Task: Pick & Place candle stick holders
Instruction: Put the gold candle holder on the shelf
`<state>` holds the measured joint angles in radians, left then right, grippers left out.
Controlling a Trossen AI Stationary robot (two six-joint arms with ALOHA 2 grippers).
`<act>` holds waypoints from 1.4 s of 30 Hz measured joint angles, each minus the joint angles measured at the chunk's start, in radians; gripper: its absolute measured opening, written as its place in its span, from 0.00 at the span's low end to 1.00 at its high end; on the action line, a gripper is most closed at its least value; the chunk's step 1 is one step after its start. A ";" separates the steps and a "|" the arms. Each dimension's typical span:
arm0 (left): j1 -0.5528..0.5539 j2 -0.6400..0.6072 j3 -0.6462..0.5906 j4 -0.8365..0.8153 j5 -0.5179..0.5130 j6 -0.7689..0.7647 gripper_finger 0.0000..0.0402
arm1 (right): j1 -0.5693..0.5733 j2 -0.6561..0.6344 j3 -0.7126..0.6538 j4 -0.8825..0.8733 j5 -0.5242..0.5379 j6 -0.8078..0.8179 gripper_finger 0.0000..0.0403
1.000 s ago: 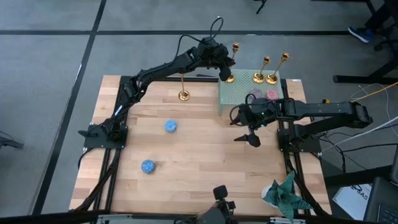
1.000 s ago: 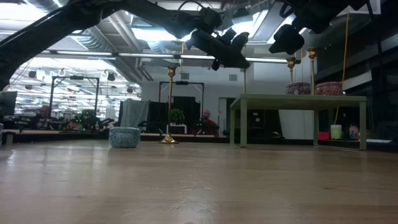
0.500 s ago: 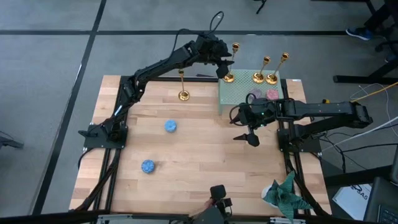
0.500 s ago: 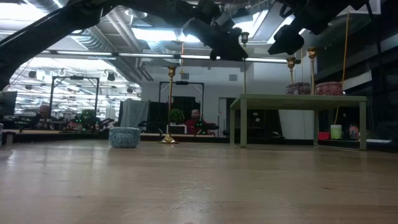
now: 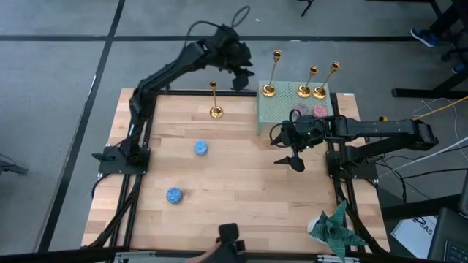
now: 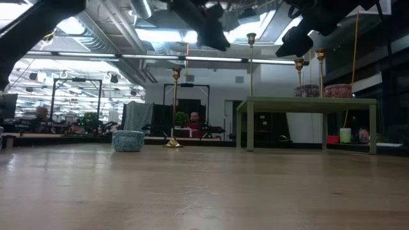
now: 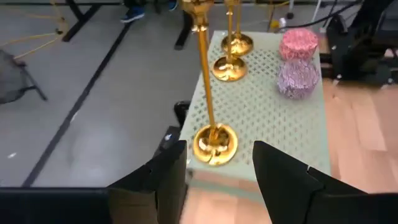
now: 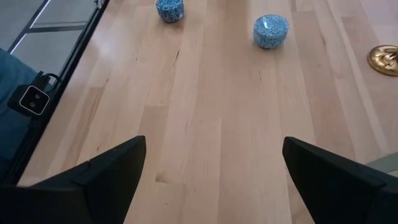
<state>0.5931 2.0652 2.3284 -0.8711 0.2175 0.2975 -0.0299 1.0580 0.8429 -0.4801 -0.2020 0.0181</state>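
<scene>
Three gold candle stick holders stand by their round bases on a pale green perforated stand (image 5: 285, 109): a tall one (image 5: 272, 73) at its far left corner, also in the left wrist view (image 7: 208, 99), and two more (image 5: 313, 80) to the right. A fourth (image 5: 214, 98) stands on the wooden table. My left gripper (image 5: 238, 73) is open and empty, high up, left of the tall holder and apart from it; in its wrist view (image 7: 214, 174) the fingers stand short of the base. My right gripper (image 5: 292, 157) is open and empty above the table, right of centre.
A pink and a mauve textured cup (image 5: 311, 111) sit on the green stand. Two blue speckled cups (image 5: 200, 148) (image 5: 173, 195) sit on the table's left half. A teal cloth (image 5: 336, 226) lies at the near right corner. The table's middle is bare wood.
My left gripper has let go of the tall holder at the stand's far left corner and drawn back from it toward the table's left and up. The holder stays upright on the stand. My right gripper has kept still.
</scene>
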 joint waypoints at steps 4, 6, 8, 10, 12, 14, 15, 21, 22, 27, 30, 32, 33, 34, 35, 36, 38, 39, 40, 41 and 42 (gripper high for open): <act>0.011 -0.064 -0.001 -0.073 -0.012 0.025 0.45 | 0.000 0.000 0.000 0.000 0.002 0.000 0.94; 0.027 -0.083 -0.001 -0.121 0.013 0.031 0.45 | 0.000 0.000 0.000 0.002 0.023 -0.002 0.94; 0.055 -0.099 -0.012 -0.140 0.056 0.015 0.45 | 0.000 0.000 0.000 0.004 0.038 -0.007 0.94; 0.083 -0.126 -0.047 -0.162 0.078 -0.008 0.45 | 0.000 0.000 0.000 0.004 0.038 -0.008 0.94; 0.106 -0.170 -0.115 -0.170 0.080 -0.014 0.45 | 0.000 0.000 0.000 0.005 0.045 -0.006 0.94; 0.119 -0.228 -0.212 -0.161 0.058 -0.020 0.45 | 0.000 0.000 0.000 0.005 0.051 0.000 0.94; 0.123 -0.262 -0.272 -0.141 0.040 -0.022 0.44 | 0.000 0.000 0.000 0.005 0.053 0.000 0.94; 0.123 -0.541 -0.751 0.199 -0.067 -0.101 0.39 | 0.000 0.000 0.000 0.007 0.053 0.000 0.94; 0.123 -0.588 -0.833 0.269 -0.072 -0.118 0.38 | 0.000 0.000 0.000 0.007 0.053 0.000 0.94; 0.120 -0.755 -1.180 0.498 -0.074 -0.203 0.36 | 0.000 0.000 0.000 0.018 0.058 0.003 0.94; 0.119 -0.815 -1.308 0.516 -0.075 -0.251 0.37 | 0.000 0.000 0.000 0.020 0.080 0.005 0.94; 0.119 -0.837 -1.372 0.518 -0.075 -0.271 0.37 | 0.000 0.000 0.000 0.020 0.080 0.005 0.94; 0.119 -0.842 -1.399 0.535 -0.075 -0.274 0.37 | 0.000 0.000 0.000 0.020 0.080 0.005 0.94; 0.119 -0.843 -1.423 0.565 -0.076 -0.273 0.37 | 0.000 0.000 0.000 0.020 0.080 0.005 0.94; 0.119 -0.840 -1.447 0.594 -0.075 -0.266 0.36 | 0.000 0.000 0.000 0.020 0.080 0.004 0.94; 0.119 -0.836 -1.469 0.623 -0.076 -0.260 0.36 | 0.000 0.000 0.000 0.020 0.080 0.004 0.94; 0.115 -0.816 -1.512 0.700 -0.075 -0.249 0.36 | 0.000 0.000 0.000 0.020 0.080 0.004 0.94; 0.114 -0.805 -1.529 0.734 -0.075 -0.245 0.36 | 0.000 0.000 0.000 0.020 0.080 0.004 0.94; 0.114 -0.792 -1.542 0.761 -0.076 -0.243 0.37 | 0.000 0.000 0.000 0.020 0.080 0.004 0.94; 0.114 -0.780 -1.553 0.792 -0.075 -0.243 0.37 | 0.000 0.000 0.000 0.020 0.079 0.006 0.94; 0.114 -0.767 -1.559 0.814 -0.075 -0.243 0.37 | 0.000 0.000 0.000 0.020 0.079 0.013 0.94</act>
<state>0.7074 1.2986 0.7697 -0.0575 0.1425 0.0547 -0.0296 1.0580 0.8433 -0.4603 -0.1230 0.0316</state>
